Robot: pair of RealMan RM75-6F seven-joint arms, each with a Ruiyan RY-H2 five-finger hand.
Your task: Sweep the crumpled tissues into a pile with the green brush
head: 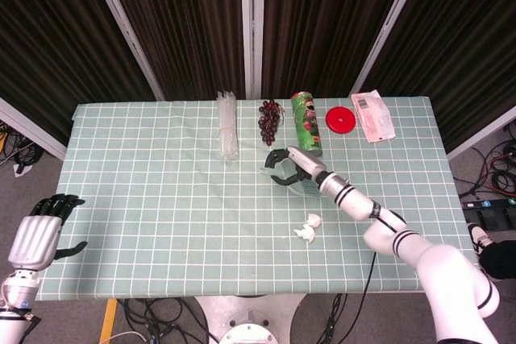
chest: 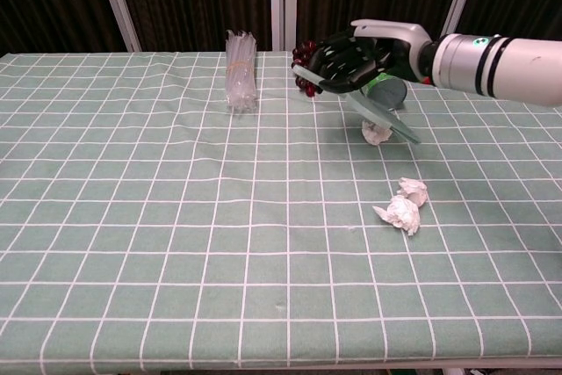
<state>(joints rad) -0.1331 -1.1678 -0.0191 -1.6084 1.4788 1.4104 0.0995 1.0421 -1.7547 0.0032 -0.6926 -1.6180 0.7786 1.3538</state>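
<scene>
My right hand (head: 286, 170) (chest: 358, 59) grips the green brush (chest: 379, 113) by its handle, and the flat head slants down to the right above the table. One crumpled tissue (chest: 377, 135) lies right under the brush tip, partly covered by it. Two more crumpled tissues (head: 306, 227) (chest: 402, 208) lie together nearer the front edge, apart from the brush. In the head view the brush (head: 305, 187) hides the lone tissue. My left hand (head: 39, 231) hangs off the table's front left corner and holds nothing.
Along the back of the green checked cloth stand a bundle of clear straws (head: 228, 125) (chest: 239, 81), dark grapes (head: 269, 118), a green can (head: 305, 122), a red lid (head: 340, 119) and a pink packet (head: 372, 115). The can and grapes are just behind my right hand.
</scene>
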